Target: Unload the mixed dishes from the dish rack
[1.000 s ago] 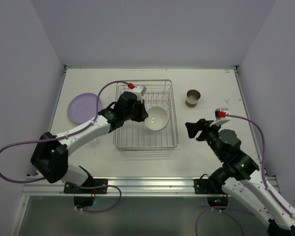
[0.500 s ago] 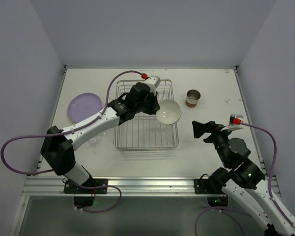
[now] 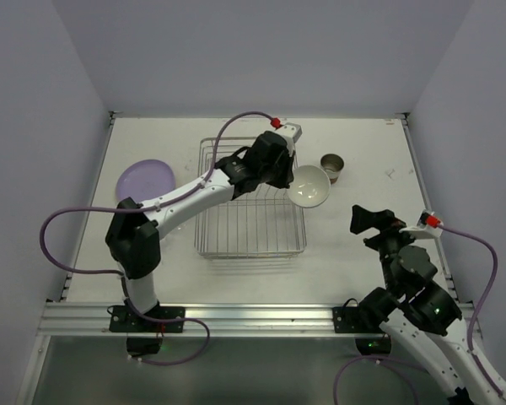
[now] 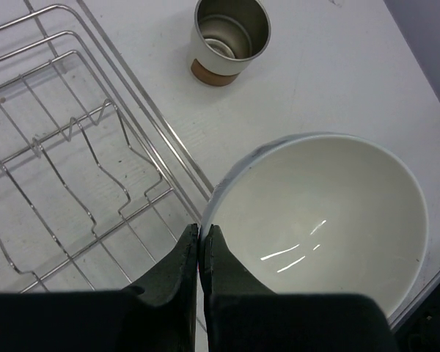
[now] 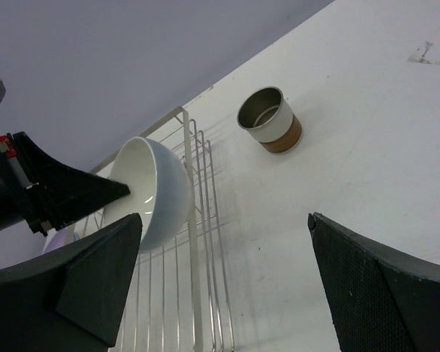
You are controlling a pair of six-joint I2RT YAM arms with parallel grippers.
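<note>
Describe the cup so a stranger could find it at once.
Start at the silver wire dish rack. Just right of its far right corner stands a small upright cup. Unlike the white bowl nearby, it has a brown band round its base.

Left arm [image 3: 185,196] outstretched, left pincer [image 4: 200,235] pinched tight; right pincer [image 5: 224,218] spread wide.

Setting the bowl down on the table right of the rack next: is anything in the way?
Nothing visible does. The left gripper holds the bowl just past the rack's right edge; the cup stands farther back, apart from it.
</note>
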